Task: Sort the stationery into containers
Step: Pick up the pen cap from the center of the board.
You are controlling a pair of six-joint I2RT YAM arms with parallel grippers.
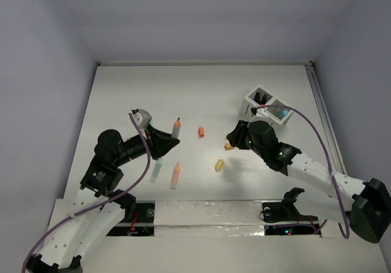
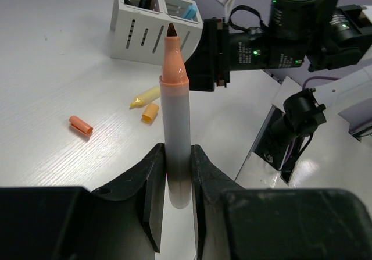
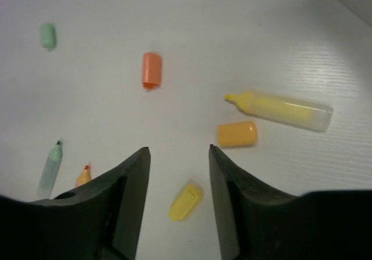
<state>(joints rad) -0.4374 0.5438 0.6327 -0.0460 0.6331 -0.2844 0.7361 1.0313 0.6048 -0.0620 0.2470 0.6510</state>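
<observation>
Bright even light, soft shadows, slight blur.

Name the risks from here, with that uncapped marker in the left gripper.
The left gripper holds the marker low on its barrel, tip bare: it may tilt, or ink the white box. The right arm sits beside the box, so carrying the marker there may cause a collision.

Right gripper [image 3: 178,152] hangs wide open over the table [image 3: 261,27], yellow cap [image 3: 186,202] under the gap. Left: an orange cap [image 3: 151,70]. Near-left: mint marker [image 3: 50,167]. Yellow highlighter [image 3: 282,109] lies uncapped beside an amber cap [image 3: 237,134].
</observation>
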